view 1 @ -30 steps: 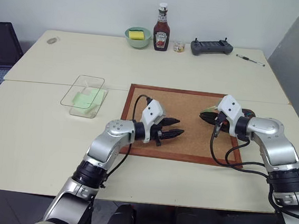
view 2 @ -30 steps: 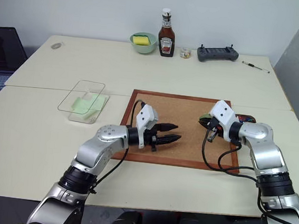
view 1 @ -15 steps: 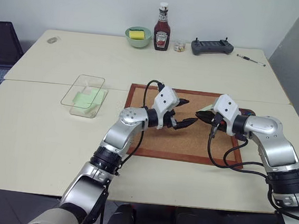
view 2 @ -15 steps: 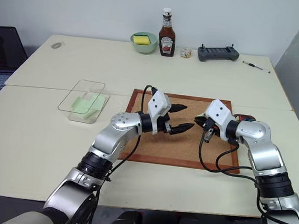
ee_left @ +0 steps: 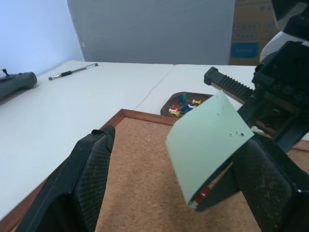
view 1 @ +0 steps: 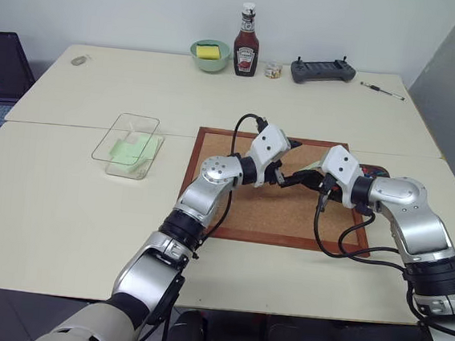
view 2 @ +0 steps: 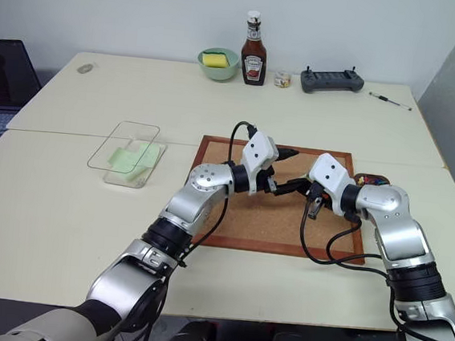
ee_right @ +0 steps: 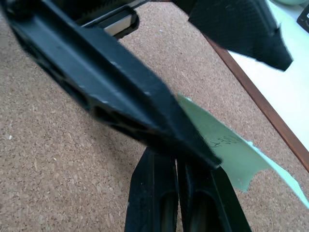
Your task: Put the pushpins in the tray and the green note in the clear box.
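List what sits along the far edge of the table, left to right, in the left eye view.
Small grey disc → pale green round bowl holding a yellow sponge → red ketchup bottle with white cap → small glass jar → dark grey handheld controller → black pen.

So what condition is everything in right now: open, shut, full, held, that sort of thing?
green note: held in the air over the corkboard by the right gripper
right gripper: shut on the green note
left gripper: open, a finger on either side of the note
tray: holds several pushpins
clear box: open, lidless, green sheets inside
ketchup bottle: upright, capped
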Action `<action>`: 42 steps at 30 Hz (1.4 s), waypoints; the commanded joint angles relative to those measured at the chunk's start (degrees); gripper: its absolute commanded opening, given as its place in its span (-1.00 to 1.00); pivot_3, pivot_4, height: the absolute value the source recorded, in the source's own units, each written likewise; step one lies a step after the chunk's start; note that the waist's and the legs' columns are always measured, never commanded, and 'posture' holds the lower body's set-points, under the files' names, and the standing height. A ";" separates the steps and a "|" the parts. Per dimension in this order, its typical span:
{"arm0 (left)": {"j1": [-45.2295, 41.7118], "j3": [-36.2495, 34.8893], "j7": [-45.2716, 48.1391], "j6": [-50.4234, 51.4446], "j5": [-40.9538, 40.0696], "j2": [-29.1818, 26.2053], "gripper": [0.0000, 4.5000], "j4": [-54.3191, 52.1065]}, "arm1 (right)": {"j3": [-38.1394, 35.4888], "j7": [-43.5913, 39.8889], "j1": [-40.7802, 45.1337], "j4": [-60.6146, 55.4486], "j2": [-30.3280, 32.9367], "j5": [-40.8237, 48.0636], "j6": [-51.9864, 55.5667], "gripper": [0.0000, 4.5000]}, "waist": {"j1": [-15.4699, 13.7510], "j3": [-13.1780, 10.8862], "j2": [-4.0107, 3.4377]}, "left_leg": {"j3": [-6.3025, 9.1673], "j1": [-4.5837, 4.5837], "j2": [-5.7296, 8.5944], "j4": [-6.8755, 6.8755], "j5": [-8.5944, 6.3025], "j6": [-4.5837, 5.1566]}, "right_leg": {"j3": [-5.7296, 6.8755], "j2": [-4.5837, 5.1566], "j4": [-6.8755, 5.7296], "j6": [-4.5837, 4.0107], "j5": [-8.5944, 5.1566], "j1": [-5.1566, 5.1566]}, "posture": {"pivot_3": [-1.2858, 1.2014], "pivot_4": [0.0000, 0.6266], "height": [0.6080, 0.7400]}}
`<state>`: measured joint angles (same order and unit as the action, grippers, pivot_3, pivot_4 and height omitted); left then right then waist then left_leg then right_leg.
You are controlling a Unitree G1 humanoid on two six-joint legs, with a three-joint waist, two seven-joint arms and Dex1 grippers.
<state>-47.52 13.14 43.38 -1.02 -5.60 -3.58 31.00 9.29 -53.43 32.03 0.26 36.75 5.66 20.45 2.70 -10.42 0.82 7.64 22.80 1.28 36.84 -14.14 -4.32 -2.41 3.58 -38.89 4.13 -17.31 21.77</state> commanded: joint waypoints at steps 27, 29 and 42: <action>-6.49 2.09 4.54 1.95 5.81 3.64 0.16 13.08 | -0.40 0.66 2.29 -3.14 -0.52 -0.36 -0.16 -1.00 | 0.20 -0.01 0.01 | 0.01 0.04 0.02 0.02 0.00 0.00 | 0.01 0.00 -0.05 0.00 0.00 0.05 | 0.03 -0.52 1.00; -6.34 2.14 4.60 2.56 6.07 3.65 0.02 12.81 | -0.42 0.67 2.42 -3.11 -0.48 -0.37 -0.27 -1.00 | 0.20 -0.01 0.01 | 0.01 0.04 0.02 0.02 0.00 0.00 | 0.01 0.00 -0.05 0.00 0.00 0.05 | 0.03 -0.52 1.00; -4.92 2.66 5.17 5.02 7.11 3.08 -0.99 11.33 | -0.53 0.92 2.98 -3.51 -0.57 -0.55 -0.79 -1.00 | 0.24 -0.01 0.01 | 0.00 0.03 0.02 0.02 0.01 -0.01 | 0.00 0.00 -0.06 0.00 0.00 0.06 | 0.03 -0.52 1.00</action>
<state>-53.60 13.53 47.17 3.28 0.44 -1.17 42.53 10.87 -53.35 32.08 0.31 36.40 4.48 21.91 2.94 -10.43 0.83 7.66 22.83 1.30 36.86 -14.14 -4.33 -2.40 3.57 -38.96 4.13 -17.31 21.83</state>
